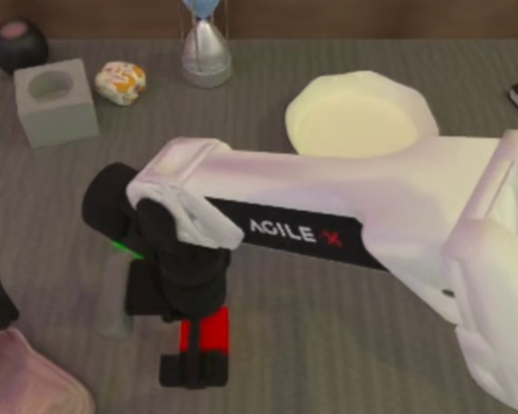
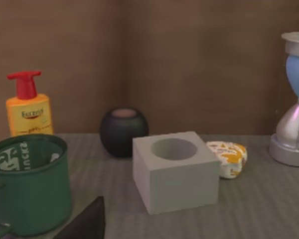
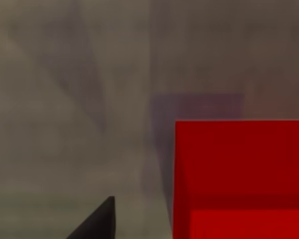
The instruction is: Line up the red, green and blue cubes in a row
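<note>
Overhead first: right gripper (image 1: 200, 345) reaches across to the table's near-left area, its dark fingers straddling the red cube (image 1: 205, 330); whether they pinch it yet, I cannot tell. Green cube (image 1: 126, 249) shows only as a sliver beneath the wrist; the blue one is nowhere visible. Best play, I'd judge: keep the fingers square on opposite faces and move slowly. "AGILE X" is printed on the arm.

Left wrist view: parked arm; a yellow Eucerin bottle (image 2: 28, 109) and a green Starbucks mug (image 2: 31, 185) left of the grey block (image 2: 175, 171).

Right wrist view: red cube fills the corner, close.
</note>
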